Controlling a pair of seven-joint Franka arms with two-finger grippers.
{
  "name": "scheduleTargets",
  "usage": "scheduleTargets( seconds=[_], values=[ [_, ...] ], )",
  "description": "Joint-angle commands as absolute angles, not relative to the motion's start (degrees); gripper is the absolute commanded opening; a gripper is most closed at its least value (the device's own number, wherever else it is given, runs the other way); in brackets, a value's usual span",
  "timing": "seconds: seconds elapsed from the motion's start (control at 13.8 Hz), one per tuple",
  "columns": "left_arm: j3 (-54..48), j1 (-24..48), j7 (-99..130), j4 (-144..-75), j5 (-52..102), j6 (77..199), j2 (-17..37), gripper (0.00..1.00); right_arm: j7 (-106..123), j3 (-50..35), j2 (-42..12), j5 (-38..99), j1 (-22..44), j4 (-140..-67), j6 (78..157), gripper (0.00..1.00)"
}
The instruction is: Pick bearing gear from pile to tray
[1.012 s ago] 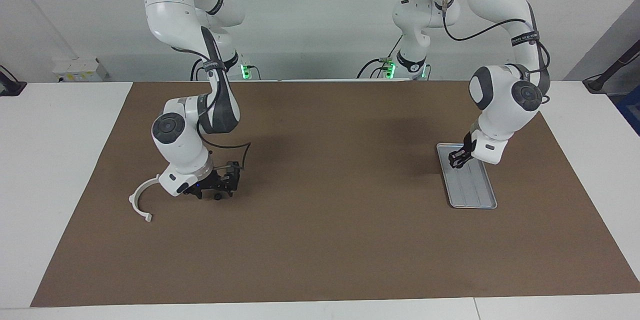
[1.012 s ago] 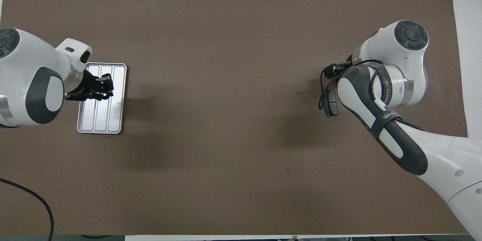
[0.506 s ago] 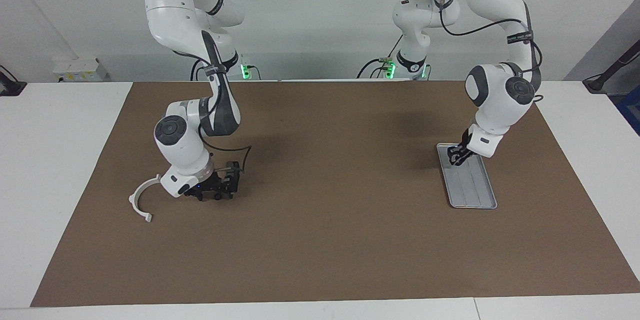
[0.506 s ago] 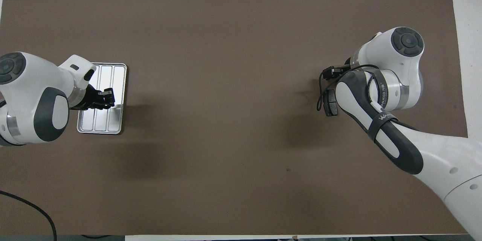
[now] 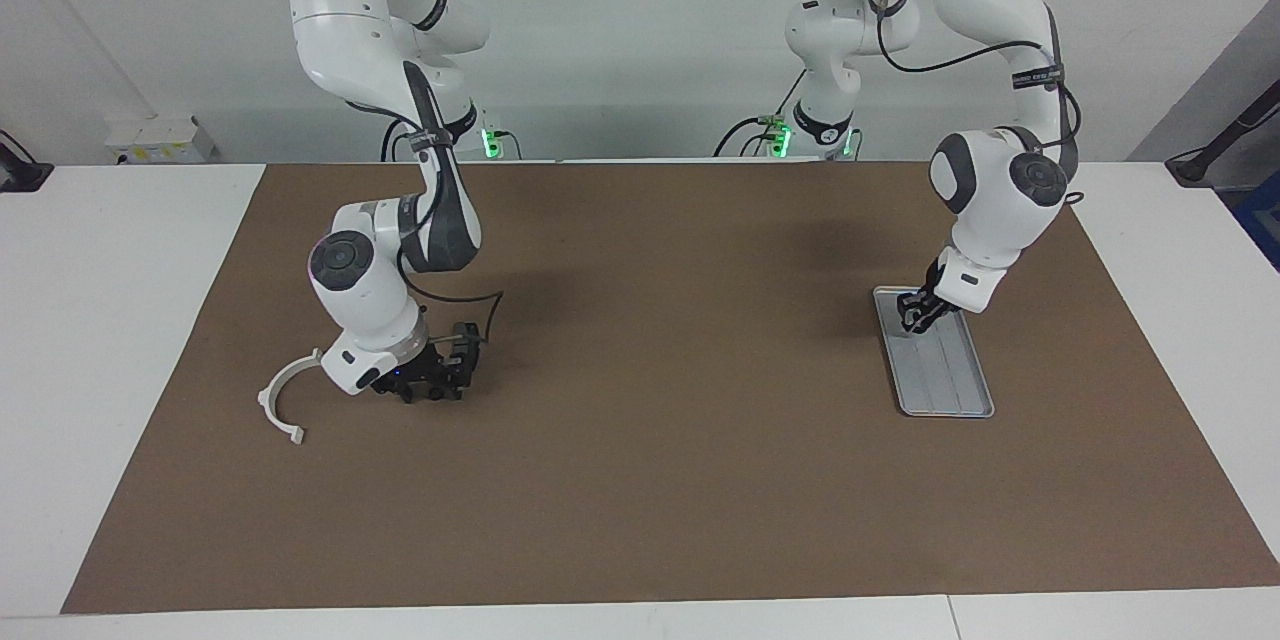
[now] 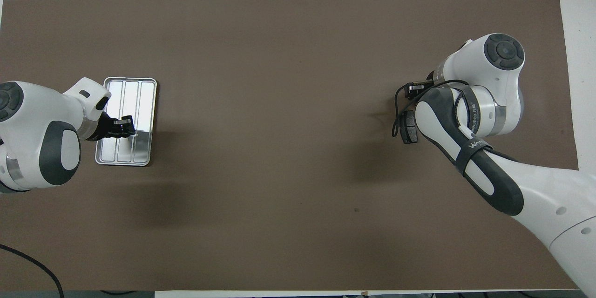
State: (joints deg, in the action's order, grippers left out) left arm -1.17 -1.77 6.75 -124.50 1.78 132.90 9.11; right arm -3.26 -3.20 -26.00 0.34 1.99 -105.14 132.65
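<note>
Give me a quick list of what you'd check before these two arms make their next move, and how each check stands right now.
1. Tray lies flat on the brown mat: ok.
2. Left gripper is over the tray's end nearer to the robots: ok.
3. Right gripper is low over the pile's spot: ok.
4. Right gripper has hold of a part: cannot tell, its fingertips are hidden.
5. White half-ring bracket lies apart from the right gripper, toward the right arm's end: ok.
6. Dark brake pad lies on the mat, partly under the right arm: ok.
</note>
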Motion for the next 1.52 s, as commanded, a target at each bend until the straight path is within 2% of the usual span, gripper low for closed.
scheduleTargets(
  seconds=[0.0, 0.07, 0.36, 0.43, 0.51, 0.58, 0.65, 0.8, 0.94, 1.16, 1.45],
  values=[
    [-1.5, -1.7, 6.2, -127.4, 1.5, 136.1, 8.9, 0.00, -3.2, -3.9, -25.8, -0.5, 1.5, -106.0, 133.6, 0.11],
    [-1.5, -1.7, 6.2, -127.6, 1.5, 136.4, 9.0, 0.00, -3.1, -3.9, -25.8, -0.5, 1.5, -106.0, 133.6, 0.00],
    [-1.5, -1.9, 6.1, -127.5, 1.5, 136.5, 9.0, 0.01, -3.0, -3.8, -25.5, -0.5, 1.6, -105.5, 132.7, 0.00],
    [-1.5, -2.0, 6.0, -127.5, 1.5, 136.4, 9.0, 0.26, -3.0, -3.9, -25.1, -0.5, 1.8, -104.9, 131.8, 0.00],
    [-1.5, -2.0, 6.1, -127.5, 1.5, 136.4, 9.0, 0.65, -3.1, -3.9, -24.6, -0.5, 2.2, -103.5, 129.7, 0.00],
    [-1.5, -1.9, 6.2, -127.5, 1.5, 136.1, 9.0, 0.98, -3.2, -4.0, -24.0, -0.5, 3.1, -102.5, 128.1, 0.00],
    [-1.5, -2.1, 6.1, -127.2, 1.5, 135.7, 9.0, 0.99, -3.9, -3.9, -23.2, -0.5, 4.7, -101.3, 127.1, 0.00],
    [-1.5, -2.3, 6.2, -126.3, 1.5, 134.9, 8.4, 1.00, -5.7, -3.9, -23.2, -0.6, 7.3, -93.9, 120.3, 0.00],
    [-1.5, -1.8, 6.5, -122.8, 1.5, 130.3, 8.3, 1.00, -7.0, -3.8, -24.1, -1.9, 11.1, -85.8, 114.3, 0.00],
    [-2.0, -0.5, 12.0, -118.7, 1.5, 124.7, 8.2, 1.00, -10.7, -3.8, -26.7, -3.2, 16.6, -78.4, 109.8, 0.00],
    [-2.0, 7.5, 28.0, -117.6, 1.5, 126.1, 8.5, 1.00, -21.2, -3.9, -27.5, -6.9, 26.7, -78.0, 109.7, 0.00]
  ],
)
